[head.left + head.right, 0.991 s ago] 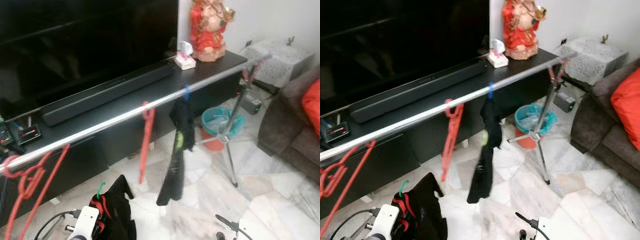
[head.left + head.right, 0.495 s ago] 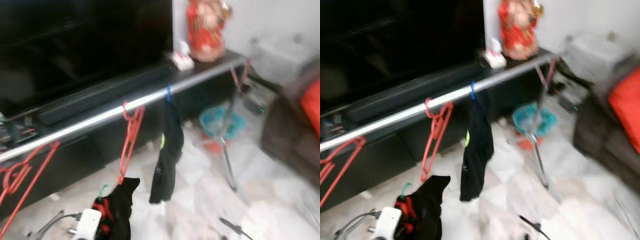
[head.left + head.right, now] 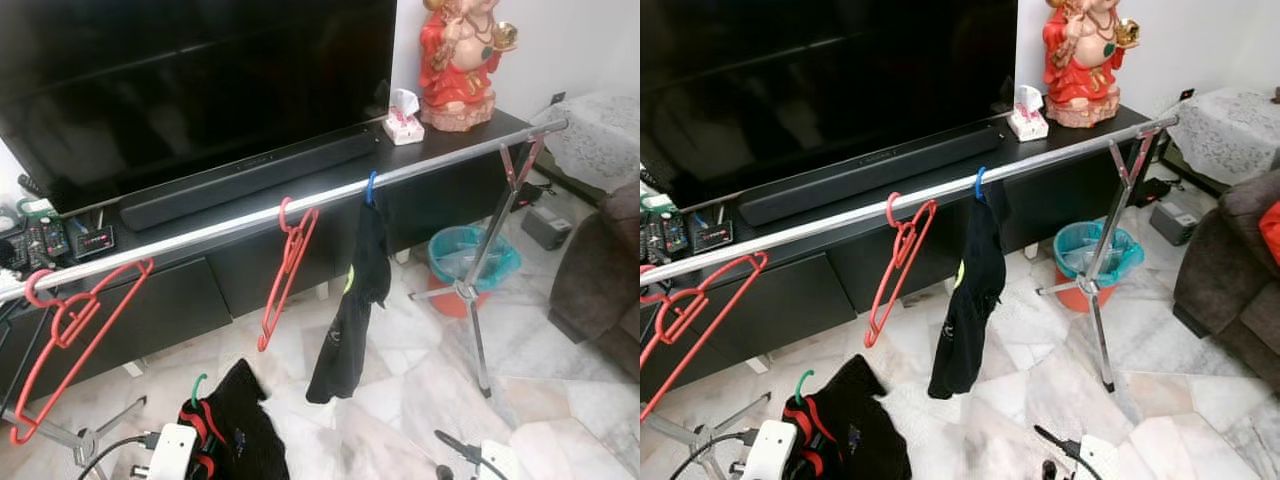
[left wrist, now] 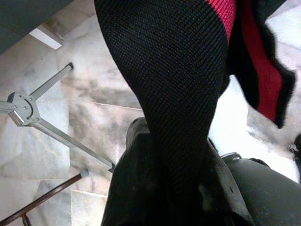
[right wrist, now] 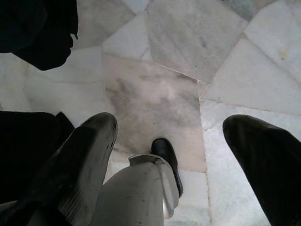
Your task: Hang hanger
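Observation:
A green hanger [image 3: 197,384] carries a black garment with red trim [image 3: 243,432], held low in front of me over the floor. My left gripper [image 3: 196,442] is shut on it, and the black cloth [image 4: 178,84] drapes over its fingers in the left wrist view. Above and beyond runs the silver rail [image 3: 230,227] of a clothes rack. Two bare red hangers [image 3: 289,262] [image 3: 70,318] hang from it, along with a blue hanger holding a black garment [image 3: 356,300]. My right gripper [image 5: 171,125] hangs low at the right, open, over bare marble tiles.
Behind the rail stand a black TV unit [image 3: 180,290] with a soundbar [image 3: 250,180], a large TV and a red statue [image 3: 460,55]. A teal bin [image 3: 470,262] sits by the rack's right leg [image 3: 482,300]. A brown sofa [image 3: 600,290] is at right.
The camera swung and blurred, then settled; the rail now sits further right in the picture. The black garment stays in my left gripper. Nothing on the rail has moved.

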Motion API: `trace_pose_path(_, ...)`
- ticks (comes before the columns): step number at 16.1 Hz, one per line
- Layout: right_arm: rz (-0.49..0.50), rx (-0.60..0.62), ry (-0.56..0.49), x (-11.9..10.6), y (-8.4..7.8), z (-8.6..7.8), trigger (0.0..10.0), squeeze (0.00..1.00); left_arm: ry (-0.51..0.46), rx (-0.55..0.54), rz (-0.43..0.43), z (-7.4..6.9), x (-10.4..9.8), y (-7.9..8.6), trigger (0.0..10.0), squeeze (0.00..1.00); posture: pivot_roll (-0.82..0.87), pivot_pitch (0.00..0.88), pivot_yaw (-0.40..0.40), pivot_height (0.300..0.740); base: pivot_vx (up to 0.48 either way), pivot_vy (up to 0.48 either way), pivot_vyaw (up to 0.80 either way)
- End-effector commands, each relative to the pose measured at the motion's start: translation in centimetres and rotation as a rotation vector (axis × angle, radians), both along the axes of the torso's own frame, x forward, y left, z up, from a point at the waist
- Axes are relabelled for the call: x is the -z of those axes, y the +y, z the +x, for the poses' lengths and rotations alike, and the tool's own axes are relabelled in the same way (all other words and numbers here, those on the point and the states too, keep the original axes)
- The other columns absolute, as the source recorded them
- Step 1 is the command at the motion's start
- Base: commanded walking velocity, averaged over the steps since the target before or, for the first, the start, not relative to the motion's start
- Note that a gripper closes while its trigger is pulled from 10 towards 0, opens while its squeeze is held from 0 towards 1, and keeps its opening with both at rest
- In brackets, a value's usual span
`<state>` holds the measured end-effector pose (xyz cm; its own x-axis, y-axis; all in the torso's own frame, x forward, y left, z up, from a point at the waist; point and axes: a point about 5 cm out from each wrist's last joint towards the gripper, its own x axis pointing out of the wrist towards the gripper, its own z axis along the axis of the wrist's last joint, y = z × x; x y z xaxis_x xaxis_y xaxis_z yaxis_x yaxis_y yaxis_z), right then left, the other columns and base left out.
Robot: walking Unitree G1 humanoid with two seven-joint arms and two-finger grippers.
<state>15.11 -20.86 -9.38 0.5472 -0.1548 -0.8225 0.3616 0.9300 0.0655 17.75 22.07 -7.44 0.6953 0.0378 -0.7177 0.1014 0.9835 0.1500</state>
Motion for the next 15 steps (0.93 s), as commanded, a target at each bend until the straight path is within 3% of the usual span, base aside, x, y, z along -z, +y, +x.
trace_pose_path(1,0.007,0.0,0.005,0.08,0.2,-0.09,10.0,0.0,-0.01,-0.024,-0.004,0.1,-0.16,0.42,10.0,0.0,-0.19,0.018,0.089,0.74,0.0,0.0,0.0)
trace_pose_path(11,-0.003,-0.008,0.003,0.03,0.18,0.02,10.0,0.0,-0.014,-0.024,-0.014,0.03,-0.13,0.34,10.0,0.0,-0.18,0.03,0.089,0.74,0.0,0.0,0.0)
trace_pose_path(15,-0.001,0.001,-0.011,-0.03,0.17,0.08,10.0,0.0,-0.004,-0.024,-0.015,-0.13,-0.02,0.3,10.0,0.0,-0.18,0.03,0.089,0.74,0.0,0.0,0.5)
